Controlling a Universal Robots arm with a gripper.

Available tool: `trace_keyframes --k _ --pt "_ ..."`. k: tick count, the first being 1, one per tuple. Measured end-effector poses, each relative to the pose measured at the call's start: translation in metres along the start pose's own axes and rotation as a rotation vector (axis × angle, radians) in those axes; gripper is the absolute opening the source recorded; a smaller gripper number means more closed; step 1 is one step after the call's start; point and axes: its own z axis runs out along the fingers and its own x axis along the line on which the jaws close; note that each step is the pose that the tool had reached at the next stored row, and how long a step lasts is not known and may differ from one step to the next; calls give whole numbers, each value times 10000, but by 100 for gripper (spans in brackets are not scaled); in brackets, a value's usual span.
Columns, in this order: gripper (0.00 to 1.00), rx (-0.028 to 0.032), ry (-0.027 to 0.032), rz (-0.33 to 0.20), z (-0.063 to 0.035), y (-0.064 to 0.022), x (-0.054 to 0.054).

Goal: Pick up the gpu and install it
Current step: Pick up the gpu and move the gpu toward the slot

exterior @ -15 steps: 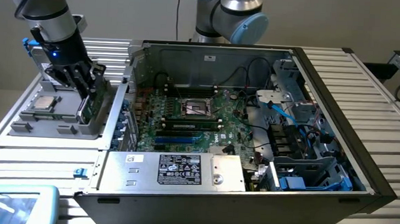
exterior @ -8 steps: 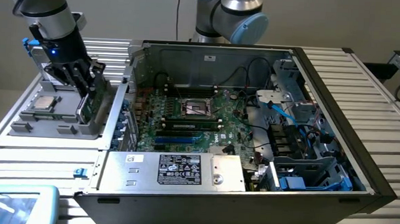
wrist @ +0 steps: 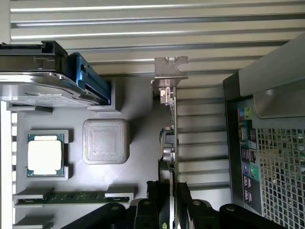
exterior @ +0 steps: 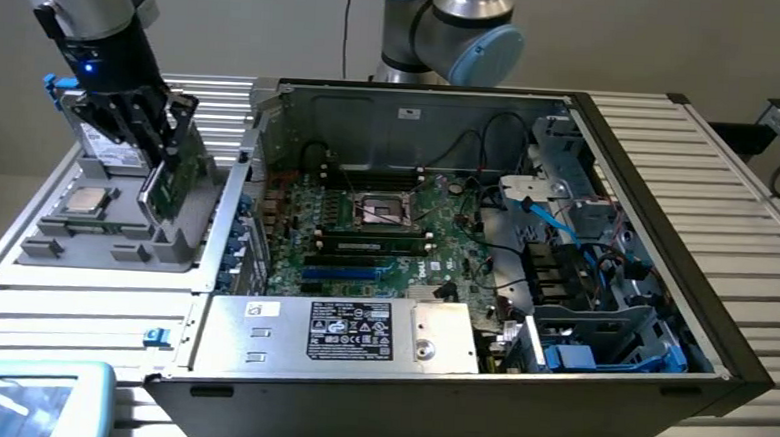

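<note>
Gpu (exterior: pixel 164 189): green PCB, shiny bare-metal bracket (wrist: pixel 170 71). Tray (exterior: pixel 89 231), 9 o'clock of case (exterior: pixel 353 417) in ext. view: matt grey plastic. Case: dull sheet metal inside, black matt shell. Table (exterior: pixel 727 166): ribbed satin metal slats.

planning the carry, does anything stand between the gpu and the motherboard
Yes. The computer case's metal rear wall stands between the small green gpu card, gripped by the black hand over the grey parts tray, and the big green motherboard.

Robotics lab: open PC case (exterior: pixel 410 104) on alu-slat bench (exterior: pixel 752 197), robot arm (exterior: pixel 456 27).
</note>
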Motion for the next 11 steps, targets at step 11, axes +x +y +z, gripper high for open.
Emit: trace_keyframes --k 11 --pt "27 1 -7 0 -496 25 -14"
